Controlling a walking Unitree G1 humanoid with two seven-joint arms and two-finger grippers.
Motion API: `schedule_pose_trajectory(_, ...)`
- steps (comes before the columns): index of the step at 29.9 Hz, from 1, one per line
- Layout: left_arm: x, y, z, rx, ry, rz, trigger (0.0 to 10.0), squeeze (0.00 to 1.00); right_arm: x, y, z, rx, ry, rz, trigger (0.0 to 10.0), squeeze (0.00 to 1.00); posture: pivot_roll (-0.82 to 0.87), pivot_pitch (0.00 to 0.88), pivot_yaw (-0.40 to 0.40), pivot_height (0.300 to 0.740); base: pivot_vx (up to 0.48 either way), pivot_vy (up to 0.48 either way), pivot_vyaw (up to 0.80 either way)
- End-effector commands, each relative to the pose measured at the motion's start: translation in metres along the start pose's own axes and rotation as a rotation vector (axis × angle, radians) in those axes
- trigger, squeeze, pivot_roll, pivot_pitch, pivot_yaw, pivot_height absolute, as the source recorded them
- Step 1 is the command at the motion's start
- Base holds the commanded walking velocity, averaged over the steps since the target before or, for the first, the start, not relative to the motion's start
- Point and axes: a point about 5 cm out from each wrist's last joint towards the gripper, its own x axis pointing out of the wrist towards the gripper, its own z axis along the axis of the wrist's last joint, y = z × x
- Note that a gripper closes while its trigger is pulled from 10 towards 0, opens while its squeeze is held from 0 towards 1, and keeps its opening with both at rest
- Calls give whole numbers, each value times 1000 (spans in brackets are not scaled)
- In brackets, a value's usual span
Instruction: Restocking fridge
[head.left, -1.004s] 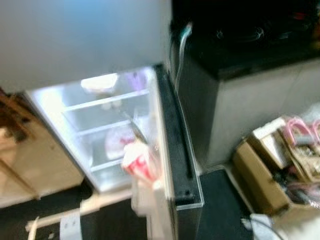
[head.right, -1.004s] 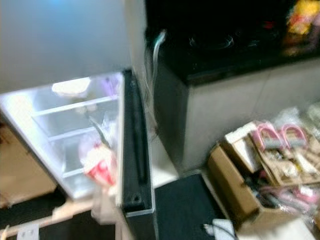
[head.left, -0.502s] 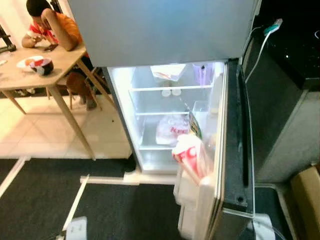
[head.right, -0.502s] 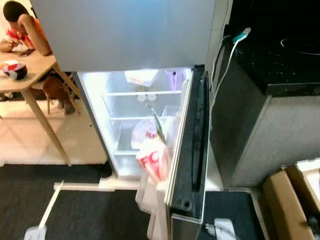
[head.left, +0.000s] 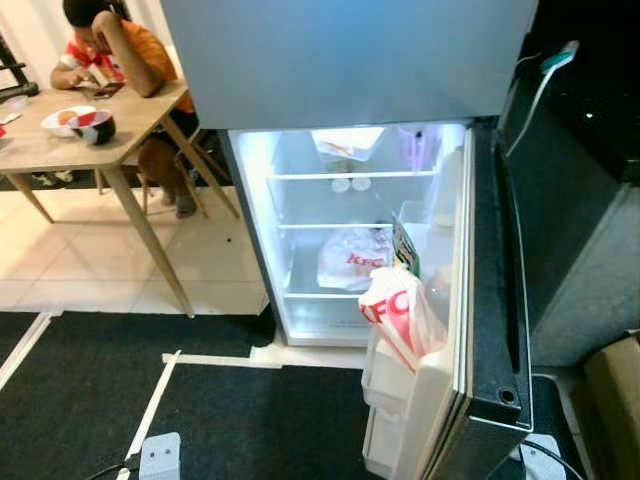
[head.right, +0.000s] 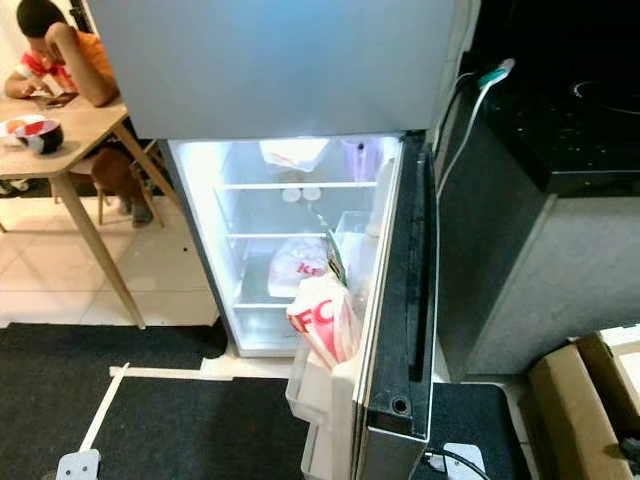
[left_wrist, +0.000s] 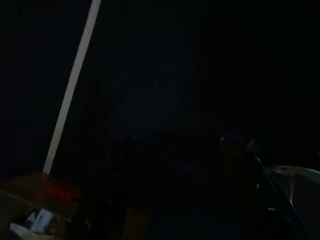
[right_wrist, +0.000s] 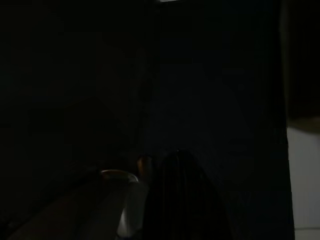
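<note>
The fridge stands before me with its grey upper door shut and its lower door swung open to the right. Inside the lit compartment a white KFC bag lies on a middle shelf. A white container and a purple cup sit on the top shelf. A second red-and-white KFC bag sticks out of a door shelf, with a pale bottle above it. My left gripper and right gripper hang low as dim shapes in the dark wrist views.
A person sits at a wooden table with a bowl, far left. A black counter with a hanging cable stands right of the fridge. A cardboard box lies at lower right. Dark carpet with white tape lies in front.
The camera has swung left and steadied, bringing the fridge to the middle and pushing the counter and boxes off to the right. Nothing in the fridge has moved.
</note>
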Motion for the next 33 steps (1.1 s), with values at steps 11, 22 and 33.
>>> schedule_pose_trajectory(11, -3, 2, -12, 21, 34, -5, 10000, 0, 2, 70, 69, -134, -133, 433, 10000, 0, -95, 71, 51, 740, 0, 0, 0)
schedule_pose_trajectory(22, -7, 11, -19, 7, 62, 17, 10000, 0, -68, 200, 178, -387, -419, 1107, 10000, 0, -88, 74, 38, 740, 0, 0, 0)
schedule_pose_trajectory(33, -11, 12, -30, -5, 76, 27, 10000, 0, -136, 233, 262, 69, -754, 1252, 10000, 0, -75, 91, 21, 740, 0, 0, 0)
